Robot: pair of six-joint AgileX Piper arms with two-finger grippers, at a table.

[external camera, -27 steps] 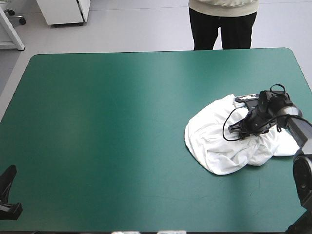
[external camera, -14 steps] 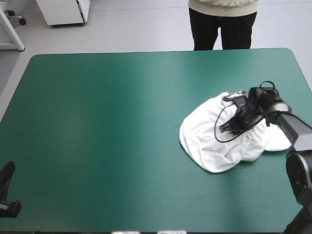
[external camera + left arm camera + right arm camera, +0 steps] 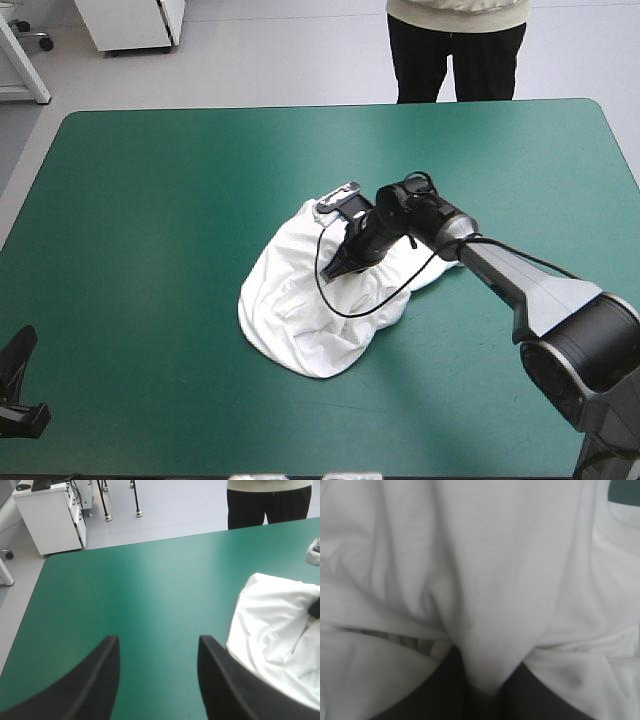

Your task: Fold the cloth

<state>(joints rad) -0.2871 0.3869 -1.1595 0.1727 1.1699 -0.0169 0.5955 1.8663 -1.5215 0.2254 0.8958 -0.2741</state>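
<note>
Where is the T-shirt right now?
In the high view the T-shirt lies crumpled near the table's middle, with the right gripper shut on it.

table [image 3: 150, 330] | teal-green cover [image 3: 150, 580] lying smooth and flat over the top | far corners rounded, at 11 and 1 o'clock seen from above | far edge runs straight across 12 o'clock | paler sheen on the cover toward 11 o'clock
</note>
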